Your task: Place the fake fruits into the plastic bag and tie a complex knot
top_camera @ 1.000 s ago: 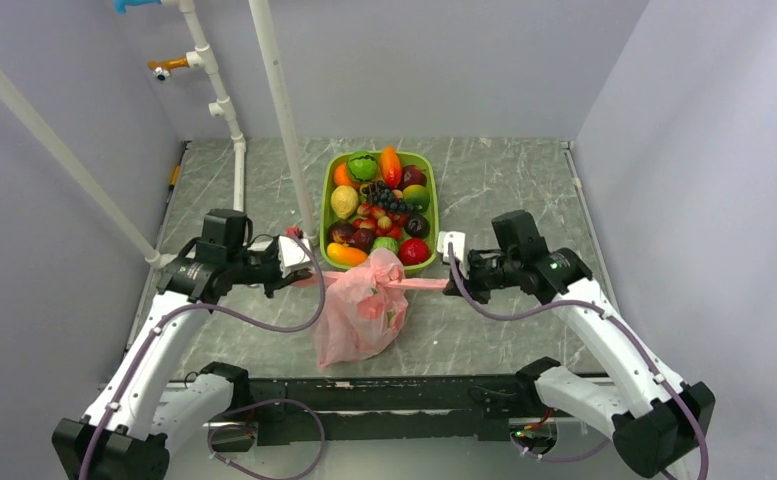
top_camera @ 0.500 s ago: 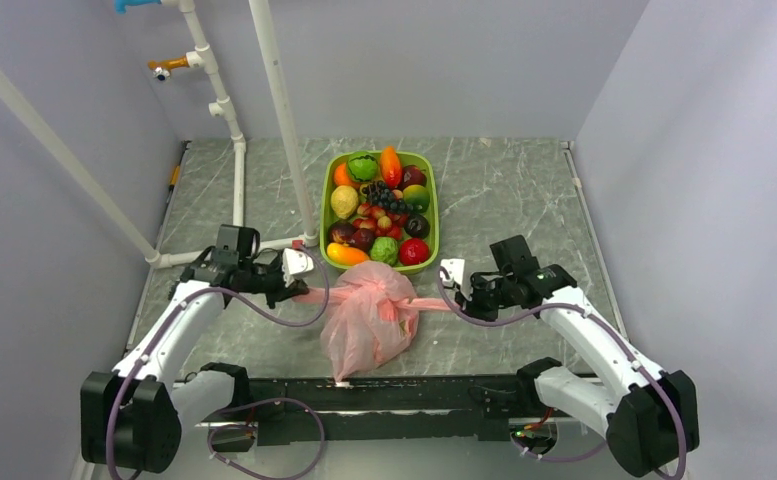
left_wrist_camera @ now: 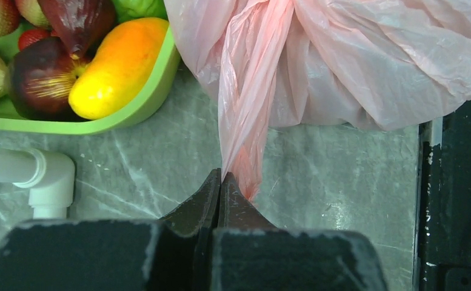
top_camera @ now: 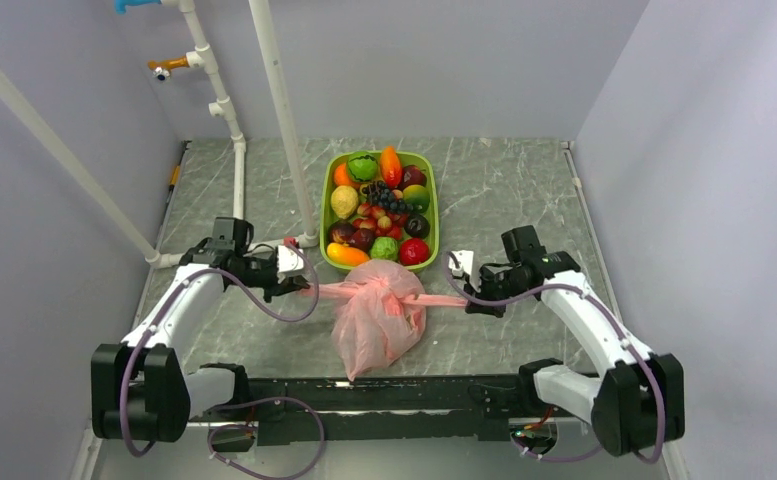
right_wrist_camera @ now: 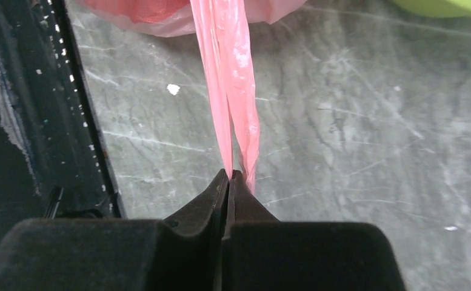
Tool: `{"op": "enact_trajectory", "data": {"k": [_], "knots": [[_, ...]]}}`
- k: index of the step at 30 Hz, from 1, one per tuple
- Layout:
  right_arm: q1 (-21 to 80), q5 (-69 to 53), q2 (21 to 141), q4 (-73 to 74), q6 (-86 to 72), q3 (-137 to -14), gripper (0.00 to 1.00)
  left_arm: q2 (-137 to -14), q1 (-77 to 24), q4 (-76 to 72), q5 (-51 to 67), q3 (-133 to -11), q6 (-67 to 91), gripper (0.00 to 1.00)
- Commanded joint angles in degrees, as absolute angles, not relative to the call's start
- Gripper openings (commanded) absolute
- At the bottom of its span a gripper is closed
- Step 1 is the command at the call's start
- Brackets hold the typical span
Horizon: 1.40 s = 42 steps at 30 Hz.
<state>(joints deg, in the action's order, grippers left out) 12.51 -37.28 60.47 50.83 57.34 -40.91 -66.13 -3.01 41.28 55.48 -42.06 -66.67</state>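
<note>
Both handles are being held taut: the left gripper [left_wrist_camera: 220, 177] is pinching one, the plastic bag [top_camera: 377, 320] is sitting between the arms, and the right gripper [right_wrist_camera: 228, 176] is pinching the other. The knot [top_camera: 392, 294] seems to be tightening, while many fake fruits [top_camera: 382, 205] are lying in the tray [top_camera: 325, 215].

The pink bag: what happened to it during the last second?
The left gripper and right gripper drew back toward the arm bases, dragging the plastic bag nearer and slightly right. Both stayed shut on its handle ends; the green tray did not move.
</note>
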Motion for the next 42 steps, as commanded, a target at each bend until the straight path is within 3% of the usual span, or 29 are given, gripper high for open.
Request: {"op": "enact_trajectory", "data": {"k": [1, 2, 3, 4, 7, 9, 12, 16, 18, 20, 21, 23, 24, 25, 29, 36, 42], "knots": [[11.74, -31.79, 65.88, 59.14, 57.21, -45.03, 0.0, -66.68, -2.98, 38.67, 46.67, -44.46, -67.31, 0.0], [12.22, -33.66, 66.92, 59.74, 56.53, -46.82, 0.01, -66.23, -3.59, 39.91, 47.74, -44.95, -67.11, 0.0], [12.49, -35.88, 67.59, 60.15, 55.6, -48.48, 0.17, -65.69, -4.24, 41.56, 48.6, -45.33, -66.65, 0.0], [12.57, -37.95, 67.89, 60.49, 54.76, -50.02, 0.39, -65.05, -4.9, 42.46, 49.36, -45.69, -66.0, 0.01], [14.29, -41.3, 67.03, 59.01, 50.28, -52.55, 0.94, -63.08, -7.74, 44.27, 49.97, -46.04, -64.14, 0.37], [17.94, -40.58, 66.47, 55.91, 47.05, -52.3, 0.99, -61.98, -9.96, 43.72, 49.09, -45.55, -62.73, 0.6], [24.77, -38.85, 67.2, 51.86, 44.0, -50.89, 1.0, -61.35, -13.77, 42.51, 46.76, -44.41, -61.62, 0.73], [29.47, -35.6, 68.83, 44.21, 40.63, -48.37, 0.95, -62.5, -16.81, 38.8, 41.74, -42.33, -59.73, 0.75], [30.54, -32.68, 70.07, 39.56, 39.98, -46.96, 0.81, -63.94, -17.28, 37.16, 39.16, -41.58, -59.7, 0.7], [30.56, -30.61, 71.67, 38.28, 40.5, -46.71, 0.62, -65.84, -17.48, 36.05, 36.63, -41.51, -59.3, 0.58], [30.59, -30.38, 72.41, 39.05, 41.6, -46.75, 0.48, -66.86, -17.49, 36.04, 35.27, -41.7, -59.26, 0.49], [30.48, -30.28, 72.34, 41.95, 43.76, -46.36, 0.03, -68.82, -17.26, 37.42, 32.06, -42.16, -58.92, 0.28], [30.31, -29.82, 71.42, 43.56, 44.49, -45.95, 0.0, -69.34, -16.33, 38.12, 30.84, -42.45, -58.66, 0.09], [29.98, -29.29, 70.01, 45.12, 45.35, -45.37, 0.0, -69.13, -14.02, 39.25, 31.32, -42.9, -58.63, 0.0], [27.37, -26.48, 60.66, 53.95, 48.27, -44.64, 0.0, -64.24, -2.41, 43.74, 39.72, -45.17, -61.57, 0.0], [27.09, -25.49, 51.8, 72.17, 52.58, -50.24, 0.0, -56.45, 2.24, 48.96, 51.16, -52.61, -63.79, 0.0], [27.01, -22.21, 56.57, 68.24, 54.86, -44.64, 0.0, -64.18, 1.59, 40.52, 43.17, -48.86, -67.02, 0.0]]}}
